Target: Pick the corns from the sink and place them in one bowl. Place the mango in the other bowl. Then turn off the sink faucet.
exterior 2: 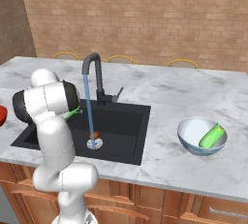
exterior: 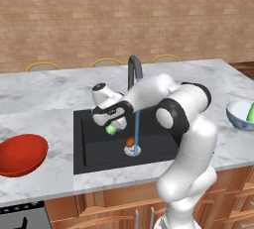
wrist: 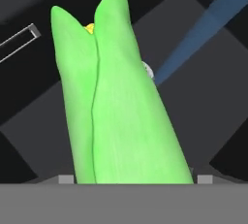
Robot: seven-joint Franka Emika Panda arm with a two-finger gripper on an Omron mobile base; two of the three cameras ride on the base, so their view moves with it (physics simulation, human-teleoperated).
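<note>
One green corn (wrist: 121,111) aslant between the jaws, above the sink (exterior: 94,146)

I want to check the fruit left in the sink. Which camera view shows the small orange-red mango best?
The left base view: the small oval orange-red mango lies unobstructed beside the round silver drain, next to the blue water stream. In the right base view the mango is partly covered by the stream.

— Where did everything sit?
— The sink (exterior: 94,143) lay mid-counter, the faucet (exterior: 133,72) at its far edge, the mango (exterior: 130,142) inside by the drain (exterior: 132,150).
— And the bowls?
— The wide bowl (exterior: 21,154) stood left; the smaller bowl (exterior 2: 202,136), right, held one corn cob (exterior 2: 212,136). The other cob (exterior: 111,129) hung above the basin.
</note>
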